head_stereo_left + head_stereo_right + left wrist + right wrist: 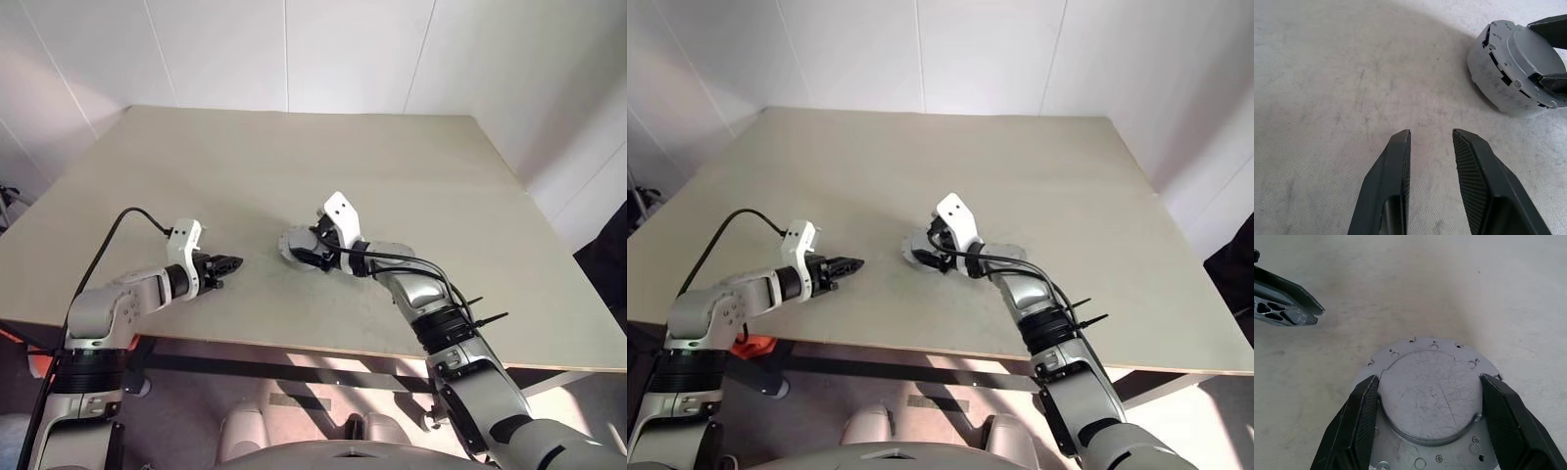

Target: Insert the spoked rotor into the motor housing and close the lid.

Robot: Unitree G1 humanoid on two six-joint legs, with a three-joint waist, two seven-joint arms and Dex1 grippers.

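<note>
Your right end effector: fingers spread wide, one each side of raised round centre of motor housing, pads against its edge – clamped on it. Housing sits flat on surface, near middle, smooth scratched grey face up w/ flange holes round rim. Your left end effector: fingers slightly apart, nothing between, hovering over bare surface, near housing on its left, not touching.

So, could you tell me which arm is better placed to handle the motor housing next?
Right. The right gripper already straddles the motor housing, a finger on each side. The left gripper hangs apart, fingers slightly parted and empty.
</note>
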